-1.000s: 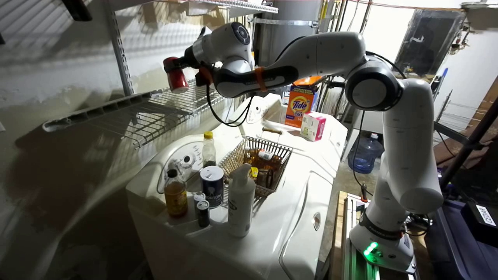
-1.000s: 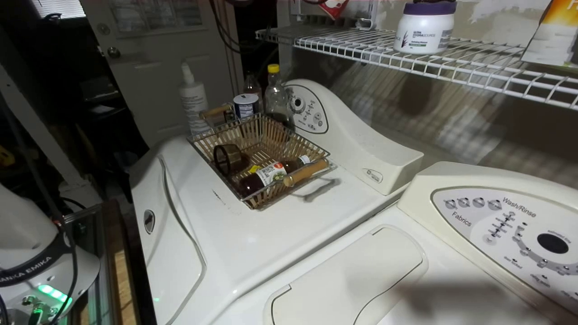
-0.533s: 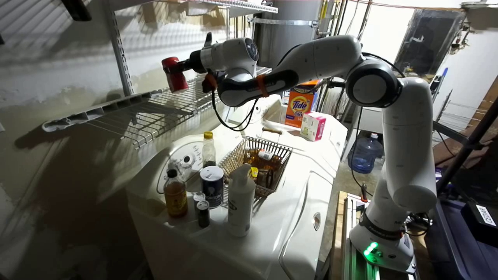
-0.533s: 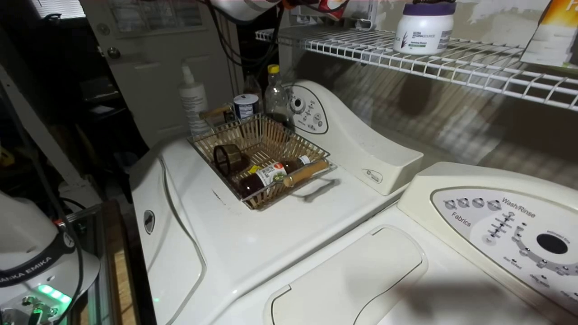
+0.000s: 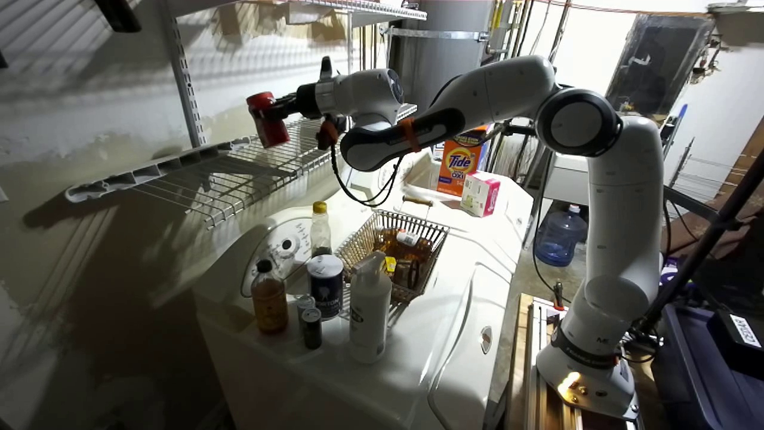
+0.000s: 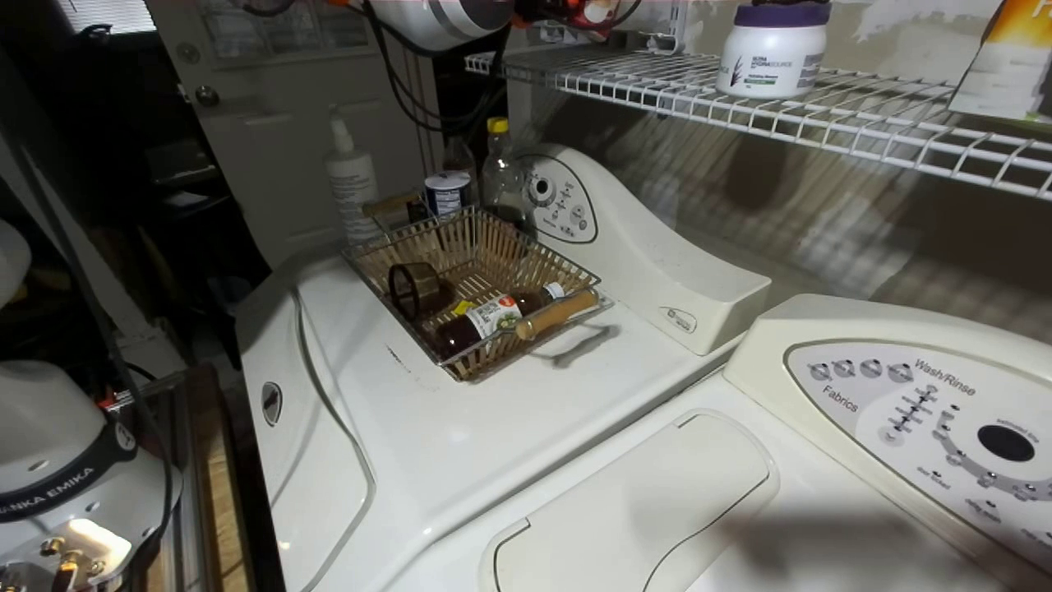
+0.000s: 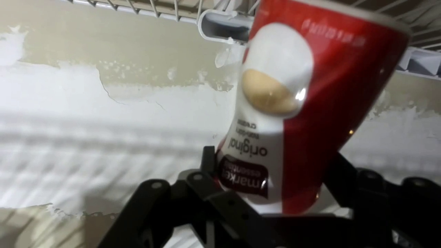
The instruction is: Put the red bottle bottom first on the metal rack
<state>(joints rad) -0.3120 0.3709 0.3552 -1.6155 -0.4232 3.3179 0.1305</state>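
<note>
Robotiq gripper [image 7: 274, 167] clasped the tilted red creamer canister [image 7: 306, 106], best straightened before lowering bottom-first onto the wire rack [image 6: 723, 119].

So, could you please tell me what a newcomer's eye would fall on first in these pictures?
Probably the red bottle, tilted in the gripper: it looms near the middle of the wrist view and shows near the rack in an exterior view. Next would come the arm, arching white across that same view. Then, likely, the orange Tide box, standing beyond the basket there.
</note>
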